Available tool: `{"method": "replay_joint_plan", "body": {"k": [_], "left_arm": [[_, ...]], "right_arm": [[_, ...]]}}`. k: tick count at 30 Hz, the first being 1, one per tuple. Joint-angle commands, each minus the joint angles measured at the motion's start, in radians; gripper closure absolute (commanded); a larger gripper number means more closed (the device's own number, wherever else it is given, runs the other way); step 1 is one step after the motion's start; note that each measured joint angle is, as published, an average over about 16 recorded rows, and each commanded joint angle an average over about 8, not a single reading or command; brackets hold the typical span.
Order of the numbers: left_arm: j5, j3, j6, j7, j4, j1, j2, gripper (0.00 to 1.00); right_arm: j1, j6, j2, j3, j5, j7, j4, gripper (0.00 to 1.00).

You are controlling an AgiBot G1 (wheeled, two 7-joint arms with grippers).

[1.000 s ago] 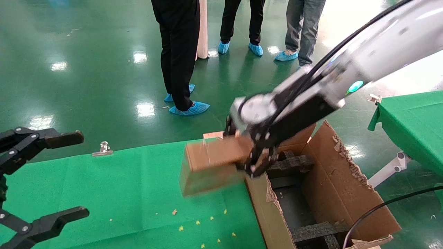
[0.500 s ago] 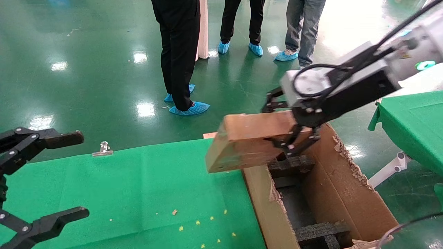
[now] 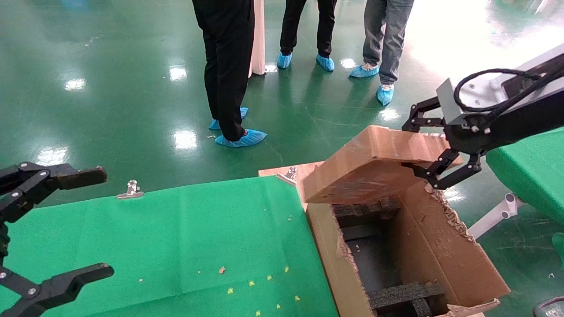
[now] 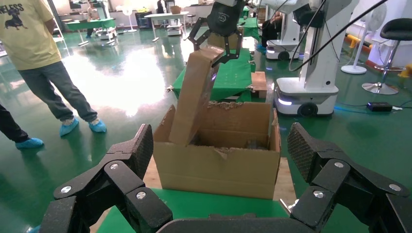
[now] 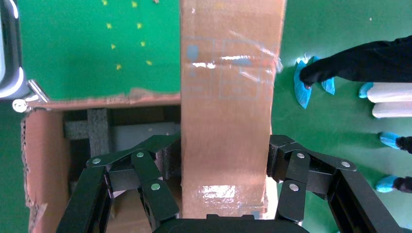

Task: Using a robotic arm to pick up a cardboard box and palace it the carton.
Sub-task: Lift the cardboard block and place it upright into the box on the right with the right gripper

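Note:
My right gripper [image 3: 416,149], on the white robotic arm [image 3: 506,97], is shut on one end of the small brown cardboard box [image 3: 374,165]. It holds the box tilted over the far end of the large carton [image 3: 440,246], low end near the rim. Black foam inserts [image 3: 405,295] lie inside the carton. In the right wrist view the fingers [image 5: 286,165] press both sides of the taped box [image 5: 228,97] above the carton [image 5: 43,160]. The left wrist view shows the box [image 4: 192,97] dipping into the carton [image 4: 218,165]. My left gripper [image 3: 103,222] is open and empty at the left.
A green cloth table [image 3: 176,237] with metal clips [image 3: 131,189] adjoins the carton's left side. A second green table [image 3: 528,163] stands at the right. Four people [image 3: 229,66] stand on the green floor beyond.
My right gripper has carried the cardboard box up and to the right, from the green table's edge to above the carton's far end. The left arm has not moved.

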State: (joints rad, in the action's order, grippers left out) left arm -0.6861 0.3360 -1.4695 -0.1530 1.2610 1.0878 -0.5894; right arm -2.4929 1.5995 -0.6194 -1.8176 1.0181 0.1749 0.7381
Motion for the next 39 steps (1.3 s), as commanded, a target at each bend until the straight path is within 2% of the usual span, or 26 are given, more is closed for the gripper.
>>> {"method": "replay_joint_plan", "body": {"k": [1, 8, 17, 24, 34, 39], "left_arm": [[0.000, 0.000, 0.000, 0.000, 0.000, 0.000, 0.000, 0.00], [0.000, 0.000, 0.000, 0.000, 0.000, 0.000, 0.000, 0.00], [0.000, 0.000, 0.000, 0.000, 0.000, 0.000, 0.000, 0.00], [0.000, 0.000, 0.000, 0.000, 0.000, 0.000, 0.000, 0.00], [0.000, 0.000, 0.000, 0.000, 0.000, 0.000, 0.000, 0.00], [0.001, 0.000, 0.001, 0.000, 0.000, 0.000, 0.000, 0.00]], "right_arm": [[-0.022, -0.001, 0.000, -0.022, -0.011, 0.002, 0.002, 1.00], [-0.062, -0.001, -0.005, -0.133, -0.035, 0.036, -0.023, 1.00], [-0.104, -0.002, 0.027, -0.295, -0.036, 0.085, -0.091, 1.00], [-0.093, -0.007, 0.058, -0.403, -0.050, 0.131, -0.147, 1.00], [-0.034, -0.012, 0.059, -0.465, -0.090, 0.176, -0.185, 1.00], [-0.023, -0.023, 0.060, -0.463, -0.102, 0.144, -0.185, 1.00]]}}
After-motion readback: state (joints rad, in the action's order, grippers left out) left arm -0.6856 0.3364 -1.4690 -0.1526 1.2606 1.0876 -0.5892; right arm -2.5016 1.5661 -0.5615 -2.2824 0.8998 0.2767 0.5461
